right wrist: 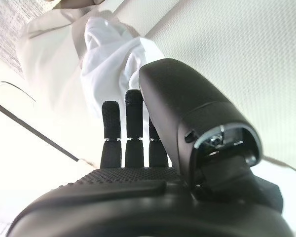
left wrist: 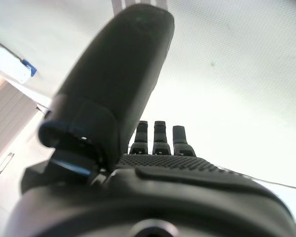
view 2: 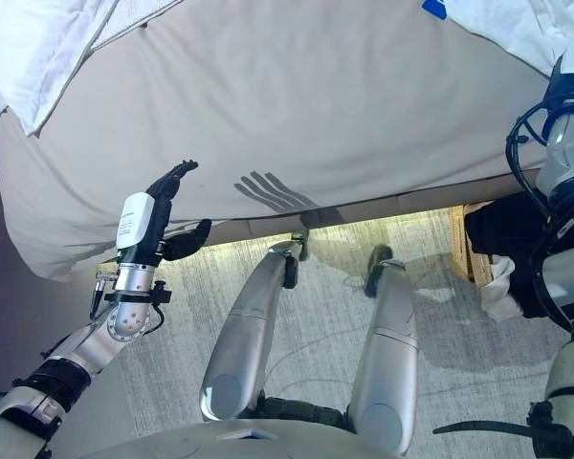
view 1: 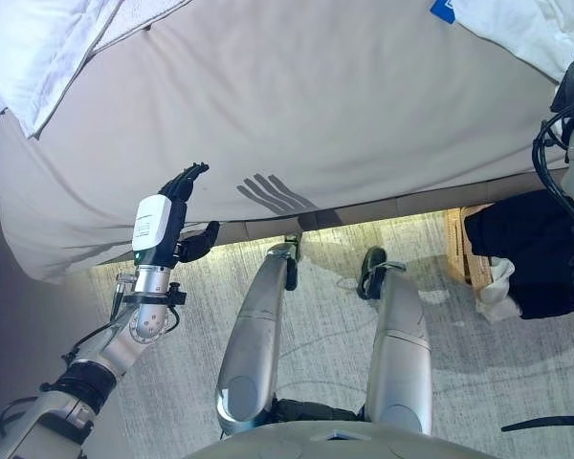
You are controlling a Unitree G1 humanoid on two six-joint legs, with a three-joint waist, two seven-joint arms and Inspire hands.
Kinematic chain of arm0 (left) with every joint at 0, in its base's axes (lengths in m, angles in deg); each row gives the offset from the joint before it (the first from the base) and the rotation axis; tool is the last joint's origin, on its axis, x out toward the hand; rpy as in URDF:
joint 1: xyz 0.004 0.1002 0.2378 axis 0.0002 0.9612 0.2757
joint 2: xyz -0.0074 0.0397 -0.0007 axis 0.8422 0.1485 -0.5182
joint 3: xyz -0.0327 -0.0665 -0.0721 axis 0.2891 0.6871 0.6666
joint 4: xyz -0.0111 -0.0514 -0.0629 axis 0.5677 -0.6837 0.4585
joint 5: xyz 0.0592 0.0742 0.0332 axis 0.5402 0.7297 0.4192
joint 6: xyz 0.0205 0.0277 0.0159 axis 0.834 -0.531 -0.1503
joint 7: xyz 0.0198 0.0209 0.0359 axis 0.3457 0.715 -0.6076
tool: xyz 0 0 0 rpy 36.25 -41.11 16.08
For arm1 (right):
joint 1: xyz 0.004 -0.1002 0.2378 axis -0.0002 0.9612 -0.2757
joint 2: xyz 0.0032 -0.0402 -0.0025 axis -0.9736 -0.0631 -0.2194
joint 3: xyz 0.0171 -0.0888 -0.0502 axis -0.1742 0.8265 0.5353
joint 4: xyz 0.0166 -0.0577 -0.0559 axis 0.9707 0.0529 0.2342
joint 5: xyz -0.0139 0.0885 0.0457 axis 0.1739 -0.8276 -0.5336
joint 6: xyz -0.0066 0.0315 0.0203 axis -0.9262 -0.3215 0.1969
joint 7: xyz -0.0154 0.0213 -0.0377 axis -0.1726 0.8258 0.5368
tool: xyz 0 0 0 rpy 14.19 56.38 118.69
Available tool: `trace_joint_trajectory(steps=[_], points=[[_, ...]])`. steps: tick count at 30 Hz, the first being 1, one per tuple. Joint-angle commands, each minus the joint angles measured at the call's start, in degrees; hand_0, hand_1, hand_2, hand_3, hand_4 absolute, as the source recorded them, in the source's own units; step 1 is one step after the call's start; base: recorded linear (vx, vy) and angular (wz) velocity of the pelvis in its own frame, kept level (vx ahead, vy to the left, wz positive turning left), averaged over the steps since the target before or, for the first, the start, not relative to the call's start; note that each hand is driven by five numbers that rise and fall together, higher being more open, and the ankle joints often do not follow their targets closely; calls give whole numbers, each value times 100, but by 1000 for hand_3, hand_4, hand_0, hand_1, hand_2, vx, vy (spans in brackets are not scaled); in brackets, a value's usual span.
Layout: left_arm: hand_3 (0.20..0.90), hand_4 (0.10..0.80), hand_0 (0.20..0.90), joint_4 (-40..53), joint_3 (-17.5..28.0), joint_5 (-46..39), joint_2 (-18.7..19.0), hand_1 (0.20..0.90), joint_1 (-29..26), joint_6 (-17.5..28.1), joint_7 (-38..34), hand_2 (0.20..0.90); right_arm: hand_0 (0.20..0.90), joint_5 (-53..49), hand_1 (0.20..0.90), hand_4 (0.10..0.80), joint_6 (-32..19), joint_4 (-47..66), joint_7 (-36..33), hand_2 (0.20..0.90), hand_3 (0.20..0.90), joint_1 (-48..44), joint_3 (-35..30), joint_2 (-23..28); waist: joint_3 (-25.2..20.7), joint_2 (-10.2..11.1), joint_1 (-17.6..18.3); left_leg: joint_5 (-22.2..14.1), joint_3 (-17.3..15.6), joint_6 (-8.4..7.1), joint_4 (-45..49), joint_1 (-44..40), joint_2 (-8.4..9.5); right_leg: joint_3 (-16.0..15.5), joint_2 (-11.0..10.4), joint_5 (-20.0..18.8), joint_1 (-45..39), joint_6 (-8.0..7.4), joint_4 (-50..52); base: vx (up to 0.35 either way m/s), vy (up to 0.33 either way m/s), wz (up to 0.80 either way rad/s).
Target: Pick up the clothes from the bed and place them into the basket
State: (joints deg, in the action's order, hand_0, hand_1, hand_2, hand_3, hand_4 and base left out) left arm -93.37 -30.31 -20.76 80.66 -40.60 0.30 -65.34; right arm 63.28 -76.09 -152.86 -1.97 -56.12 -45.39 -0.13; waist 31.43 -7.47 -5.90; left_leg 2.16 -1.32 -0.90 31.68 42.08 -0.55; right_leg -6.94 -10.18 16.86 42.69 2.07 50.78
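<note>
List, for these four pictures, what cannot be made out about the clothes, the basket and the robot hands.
1. White garment: cut off by the eye views' top right edge; its full extent is unknown.
2. Basket: mostly hidden by the dark clothes in it and the right arm.
3. Right robot hand: mostly outside both eye views; shown better in the right wrist view, fingers straight.
4. Left robot hand: open, holding nothing.

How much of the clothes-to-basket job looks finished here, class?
Done: dark and white clothes already sit in the basket on the floor. In hand: nothing; left robot hand is open and right robot hand is closing. Left: the white garment on the bed.
</note>
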Motion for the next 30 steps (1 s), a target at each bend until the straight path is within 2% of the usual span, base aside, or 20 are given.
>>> trace_joint_trajectory(steps=[1,7,17,21,26,27,28,30], points=[[900,800,900,312,495,-215,279,900,67,310,-340,900,300,-261,300,100,-83,216,-668,300,200,-275,116,820,-163,226,41,-1122,-82,155,1167,-623,83,-446,328,-332,-755,148,-569,-27,38,-4],[900,800,900,202,523,-191,245,900,-25,298,-278,900,300,-798,300,100,-516,195,-888,300,200,-108,-251,900,-163,413,65,-1178,-110,155,935,-1291,4,-479,300,-347,-1430,140,-850,-4,27,-3],[900,800,900,-111,361,-100,102,900,-124,276,-179,900,300,-937,300,100,-1215,550,-1167,300,200,306,-706,1235,-740,766,156,-1224,-158,103,219,-2247,-133,-470,388,-566,-2452,27,-1808,71,40,-4],[900,800,900,-239,328,-22,6,900,-108,245,-196,900,300,-954,300,100,-1282,727,-1132,300,200,454,-795,1345,-1019,877,226,-1123,-258,53,-380,-2660,-194,-457,438,-734,-2833,-63,-2398,90,29,-9],[900,800,900,-396,358,41,-33,900,-104,255,-188,900,300,-1142,300,100,-1238,778,-848,300,200,639,-989,1400,-1218,947,248,-1124,-338,41,-722,-2969,-230,-450,475,-772,-3118,-120,-2666,96,-6,-3],[900,800,900,-448,364,70,-28,900,-141,281,-186,900,865,-1393,865,759,-1110,730,-645,865,859,699,-1065,1369,-1221,955,241,-1137,-340,47,-716,-2970,-232,-446,491,-764,-3134,-115,-2667,50,-64,-3],[900,800,900,-467,368,75,-14,900,-183,298,-173,900,900,-1590,900,800,-1019,690,-538,900,900,710,-1110,1313,-1180,944,233,-1157,-336,61,-659,-2936,-228,-449,499,-746,-3110,-94,-2611,26,-54,-1],[900,800,900,-488,357,100,-28,900,-229,289,-157,900,900,-1919,900,800,-973,625,-276,900,900,721,-1216,1250,-1117,927,232,-1203,-332,76,-523,-2862,-223,-460,505,-710,-3072,-46,-2526,28,-47,-1]])
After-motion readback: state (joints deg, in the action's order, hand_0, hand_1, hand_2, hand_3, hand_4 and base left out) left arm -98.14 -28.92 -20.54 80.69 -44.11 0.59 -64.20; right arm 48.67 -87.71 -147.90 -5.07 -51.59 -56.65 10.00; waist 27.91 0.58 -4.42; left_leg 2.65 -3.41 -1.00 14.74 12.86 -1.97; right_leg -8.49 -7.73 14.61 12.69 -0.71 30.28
